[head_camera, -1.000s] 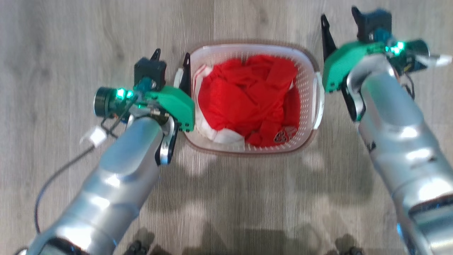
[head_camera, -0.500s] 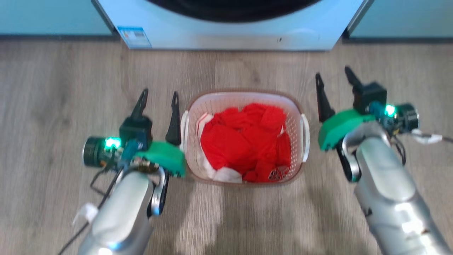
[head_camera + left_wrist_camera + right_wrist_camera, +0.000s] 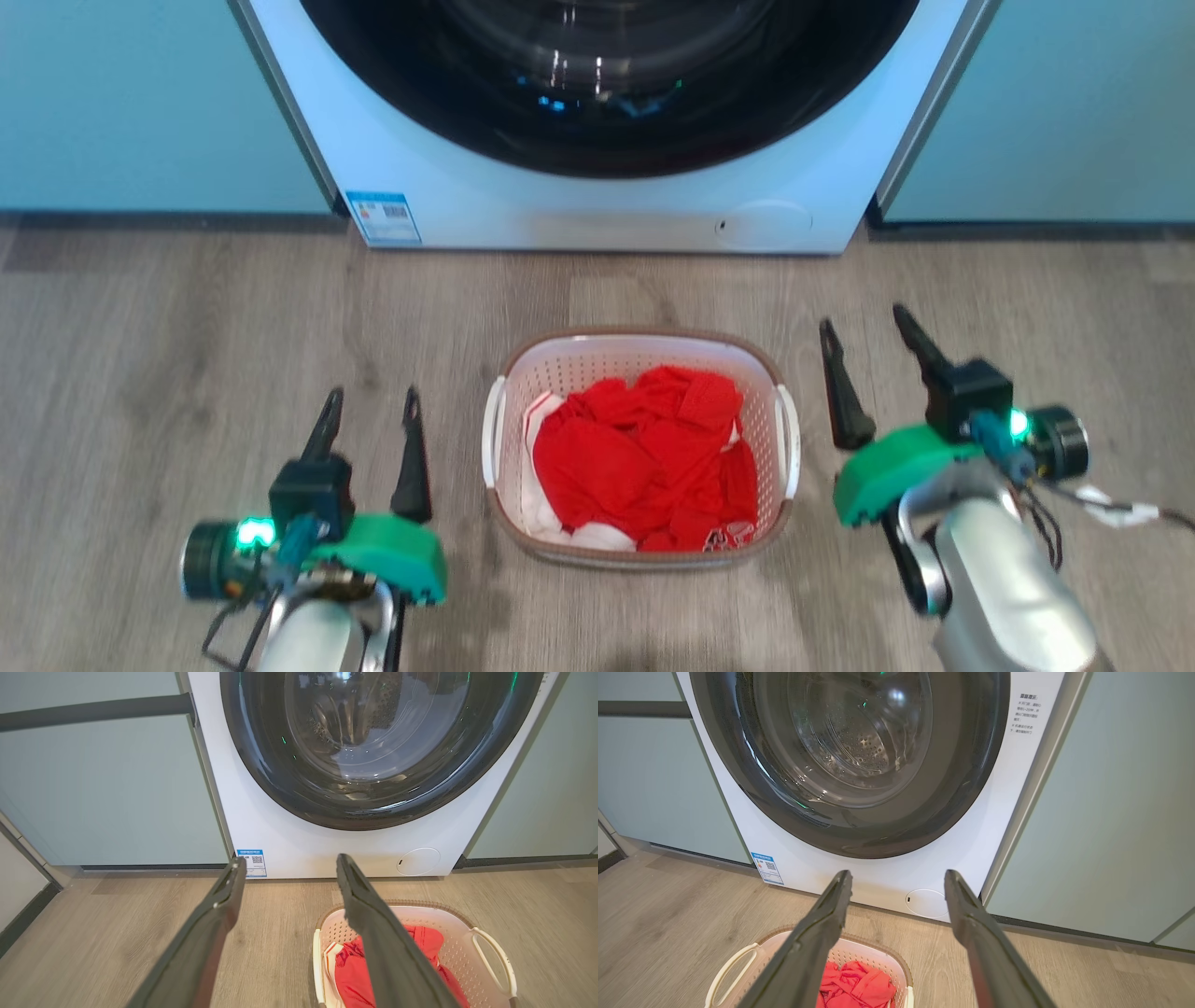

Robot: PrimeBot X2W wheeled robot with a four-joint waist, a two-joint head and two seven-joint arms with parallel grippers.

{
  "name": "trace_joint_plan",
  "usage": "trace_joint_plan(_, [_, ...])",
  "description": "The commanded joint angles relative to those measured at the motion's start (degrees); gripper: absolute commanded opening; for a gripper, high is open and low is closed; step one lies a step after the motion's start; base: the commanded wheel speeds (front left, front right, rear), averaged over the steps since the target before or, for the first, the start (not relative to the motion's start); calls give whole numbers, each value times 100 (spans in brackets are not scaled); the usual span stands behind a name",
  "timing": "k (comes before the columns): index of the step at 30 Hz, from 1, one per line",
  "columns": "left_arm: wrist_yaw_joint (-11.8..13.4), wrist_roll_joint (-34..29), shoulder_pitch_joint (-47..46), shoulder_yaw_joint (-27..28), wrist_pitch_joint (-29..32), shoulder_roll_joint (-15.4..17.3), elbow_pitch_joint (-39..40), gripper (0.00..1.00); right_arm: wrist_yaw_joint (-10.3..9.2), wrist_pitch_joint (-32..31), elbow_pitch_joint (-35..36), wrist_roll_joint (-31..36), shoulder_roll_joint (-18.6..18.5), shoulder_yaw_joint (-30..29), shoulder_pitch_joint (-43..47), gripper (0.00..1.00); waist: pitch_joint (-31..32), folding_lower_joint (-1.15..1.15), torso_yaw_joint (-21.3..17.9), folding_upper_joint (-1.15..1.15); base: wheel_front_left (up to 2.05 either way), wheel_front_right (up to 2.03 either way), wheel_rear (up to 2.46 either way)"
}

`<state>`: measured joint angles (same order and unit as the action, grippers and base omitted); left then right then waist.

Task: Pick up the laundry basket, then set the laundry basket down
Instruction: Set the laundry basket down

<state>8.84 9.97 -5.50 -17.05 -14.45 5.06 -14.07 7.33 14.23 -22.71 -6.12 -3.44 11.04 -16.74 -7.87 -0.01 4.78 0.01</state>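
Perforated plastic laundry basket (image 3: 644,359), red cloth (image 3: 644,457), matt wood-grain floor (image 3: 187,327)

The laundry basket (image 3: 597,369) is white, dotted with small holes, under a brown rim band. The clothes (image 3: 644,457) in it are bright red, with some white at one edge. The floor (image 3: 187,355) is grey-brown wood grain. The washing machine (image 3: 467,191) is white with a black door ring and a blue label (image 3: 381,217); the panels (image 3: 140,103) beside it are pale blue-green. The left gripper (image 3: 371,399) and right gripper (image 3: 864,322) have black jaws on green casings.
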Motion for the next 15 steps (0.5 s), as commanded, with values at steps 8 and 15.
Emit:
trace_joint_plan(8, [-54,-127,513,498,-54,-11,367,100,16,76,736,-3,56,-122,796,100,514,1,-1,-1,0,0,0])
trace_joint_plan(15, [-109,-223,840,602,-54,-36,601,100,16,76,1112,68,56,-276,1410,100,679,1,-87,-1,0,0,0])
